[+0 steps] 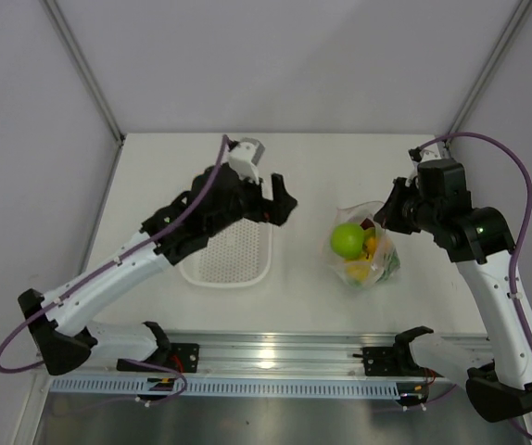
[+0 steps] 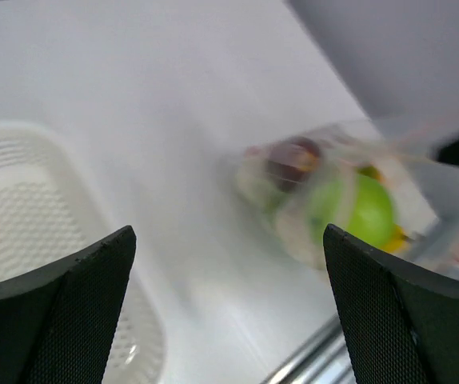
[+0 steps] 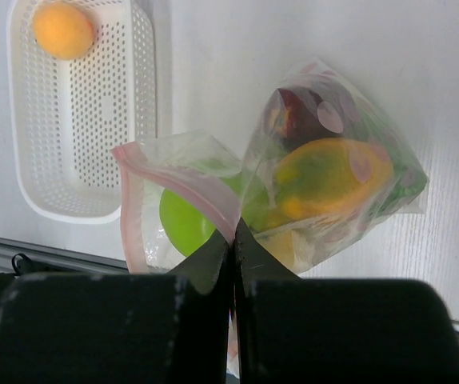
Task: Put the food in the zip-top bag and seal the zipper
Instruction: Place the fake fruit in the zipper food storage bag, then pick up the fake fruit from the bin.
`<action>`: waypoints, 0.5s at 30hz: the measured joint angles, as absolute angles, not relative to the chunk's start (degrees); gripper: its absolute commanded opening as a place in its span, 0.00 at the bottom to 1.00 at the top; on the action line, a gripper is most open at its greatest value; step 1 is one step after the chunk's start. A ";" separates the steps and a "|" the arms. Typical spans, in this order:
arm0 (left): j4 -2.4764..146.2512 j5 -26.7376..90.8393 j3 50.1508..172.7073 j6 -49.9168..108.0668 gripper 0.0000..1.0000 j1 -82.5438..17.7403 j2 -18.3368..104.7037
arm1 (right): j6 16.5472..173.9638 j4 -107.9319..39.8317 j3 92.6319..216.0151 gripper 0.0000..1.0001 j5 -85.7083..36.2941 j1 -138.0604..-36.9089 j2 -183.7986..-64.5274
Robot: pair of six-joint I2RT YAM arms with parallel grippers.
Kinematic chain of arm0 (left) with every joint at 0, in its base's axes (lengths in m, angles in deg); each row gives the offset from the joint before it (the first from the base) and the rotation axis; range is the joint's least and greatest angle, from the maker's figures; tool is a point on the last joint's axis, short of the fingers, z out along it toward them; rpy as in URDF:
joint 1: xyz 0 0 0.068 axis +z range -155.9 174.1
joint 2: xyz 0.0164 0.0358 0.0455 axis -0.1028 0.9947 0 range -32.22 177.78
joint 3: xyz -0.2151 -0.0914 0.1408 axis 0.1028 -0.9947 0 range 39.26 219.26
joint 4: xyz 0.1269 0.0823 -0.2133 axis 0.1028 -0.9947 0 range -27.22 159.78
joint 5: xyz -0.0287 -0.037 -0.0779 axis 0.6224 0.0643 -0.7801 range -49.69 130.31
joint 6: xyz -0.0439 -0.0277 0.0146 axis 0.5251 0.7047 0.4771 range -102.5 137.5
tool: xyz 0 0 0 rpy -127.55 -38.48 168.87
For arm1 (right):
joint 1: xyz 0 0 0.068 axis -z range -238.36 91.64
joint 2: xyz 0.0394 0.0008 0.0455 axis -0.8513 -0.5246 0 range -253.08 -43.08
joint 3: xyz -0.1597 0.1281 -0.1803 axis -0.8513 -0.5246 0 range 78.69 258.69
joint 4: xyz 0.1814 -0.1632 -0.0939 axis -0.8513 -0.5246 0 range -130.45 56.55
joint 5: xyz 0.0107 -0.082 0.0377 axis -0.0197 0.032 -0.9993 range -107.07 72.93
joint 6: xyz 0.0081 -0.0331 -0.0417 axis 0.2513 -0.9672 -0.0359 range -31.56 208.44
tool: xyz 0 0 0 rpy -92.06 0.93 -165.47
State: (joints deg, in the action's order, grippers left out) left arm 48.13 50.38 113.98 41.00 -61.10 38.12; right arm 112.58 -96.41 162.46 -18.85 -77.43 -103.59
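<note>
Top external | we see the left gripper (image 1: 283, 199) spread, over the far right corner of the basket (image 1: 238, 255) | zip-top bag (image 1: 363, 250) lies right of the basket, mouth rim pinched by our right gripper (image 1: 385, 215) | only right wrist shows an orange fruit (image 3: 63, 30) at the basket's far end, nearest the left gripper.

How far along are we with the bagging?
Done: the green fruit, apple and a yellow-orange piece are inside the bag. In hand: the right tool pinches the bag's pink edge; the left tool is open, empty. Left: one orange fruit in the basket, then sealing.
</note>
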 measured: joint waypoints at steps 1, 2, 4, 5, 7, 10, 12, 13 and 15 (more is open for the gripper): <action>46.23 49.96 114.57 41.16 0.99 -55.73 38.36 | 112.47 -96.39 162.39 0.00 -18.85 -77.43 -103.59; 44.46 50.62 115.14 41.16 0.99 -51.99 39.06 | 112.34 -96.30 162.32 0.00 -18.87 -77.43 -103.62; 41.14 52.58 115.49 40.89 1.00 -45.96 41.27 | 112.19 -96.11 162.19 0.00 -18.87 -77.43 -103.62; 39.96 53.52 115.51 40.74 0.99 -44.38 42.32 | 112.14 -96.09 162.17 0.00 -18.85 -77.43 -103.62; 37.18 55.16 115.86 39.91 0.99 -41.10 45.97 | 112.10 -96.06 162.15 0.00 -18.85 -77.43 -103.66; 33.62 55.82 119.29 37.53 1.00 -37.12 54.43 | 111.93 -95.93 162.11 0.00 -18.85 -77.43 -103.72; 31.68 56.15 122.72 35.67 1.00 -35.31 60.13 | 111.90 -95.82 161.98 0.00 -18.85 -77.43 -103.75; 30.65 56.17 125.15 34.62 1.00 -34.31 63.41 | 111.90 -95.80 161.95 0.00 -18.85 -77.43 -103.75; 28.73 56.37 130.22 32.54 1.00 -32.73 69.25 | 111.90 -95.69 161.87 0.00 -18.87 -77.43 -103.77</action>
